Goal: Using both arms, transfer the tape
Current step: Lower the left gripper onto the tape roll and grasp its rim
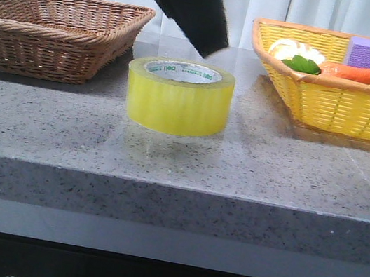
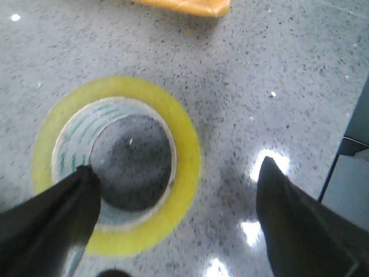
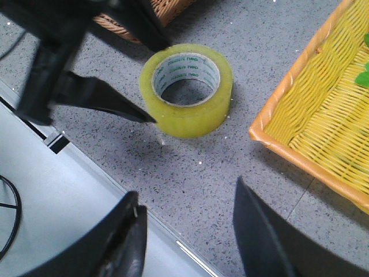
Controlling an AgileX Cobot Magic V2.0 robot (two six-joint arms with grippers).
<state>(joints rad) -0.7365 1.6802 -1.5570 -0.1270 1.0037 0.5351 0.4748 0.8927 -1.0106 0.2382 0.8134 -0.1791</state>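
The tape (image 1: pixel 178 98), a wide yellow roll with a green-printed white core, lies flat in the middle of the grey table. It also shows in the left wrist view (image 2: pixel 187 150) and the right wrist view (image 3: pixel 187 109). My left gripper (image 2: pixel 177 167) is open and empty above it. One finger (image 2: pixel 63 213) is over the core's edge and the other (image 2: pixel 294 219) is well outside the roll. In the front view only one black finger (image 1: pixel 193 5) shows, above and behind the tape. My right gripper (image 3: pixel 186 190) is open and empty over the table's front edge, apart from the tape.
A brown wicker basket (image 1: pixel 54 31) stands at the back left. A yellow basket (image 1: pixel 347 102) at the back right holds a carrot (image 1: pixel 356 72), a purple block (image 1: pixel 368 53) and other items. The table's front edge (image 3: pixel 104 173) lies under my right gripper.
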